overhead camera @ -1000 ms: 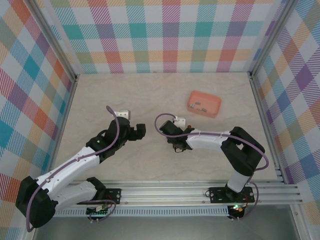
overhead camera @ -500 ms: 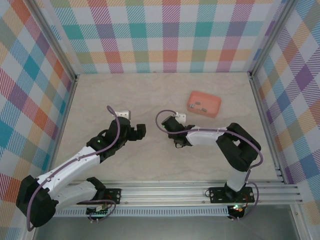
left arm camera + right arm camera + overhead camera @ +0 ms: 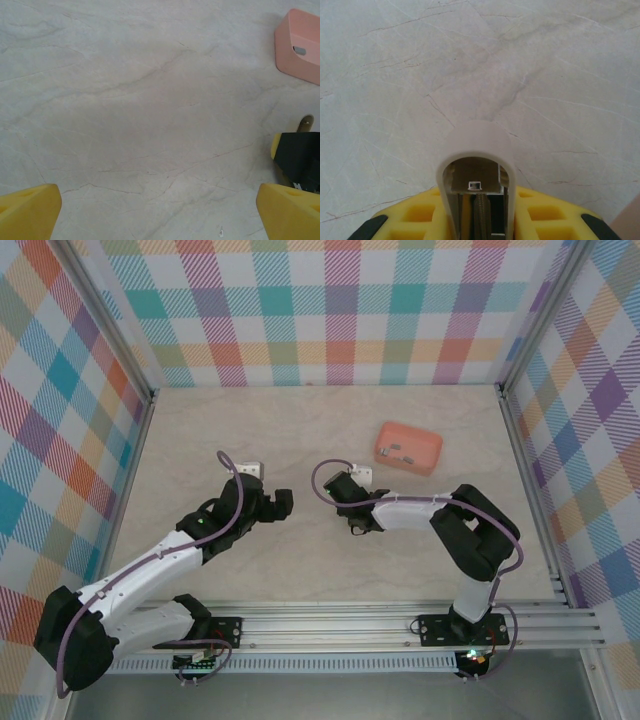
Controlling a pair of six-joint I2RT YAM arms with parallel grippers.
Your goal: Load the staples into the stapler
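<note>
Matt veined table (image 3: 150, 100); smooth cream plastic stapler (image 3: 475, 132); matt plastic tray (image 3: 286, 50).

My left arm (image 3: 140, 575) and right arm (image 3: 418, 511) are white shells with black joints. Each carries a purple cable (image 3: 231, 485), with black base plates (image 3: 218, 626) at six o'clock. Left fingers (image 3: 29, 214) are plain yellow, right fingers (image 3: 419, 216) yellow and pocketed.

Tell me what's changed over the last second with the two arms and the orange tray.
The right arm pulled its elbow in, carrying the right gripper, jaws shut on the white stapler, slightly toward the back and away from its base. Nothing was grabbed or released. The left gripper, jaws open, barely shifted; the salmon-orange tray and its staples stayed put.
</note>
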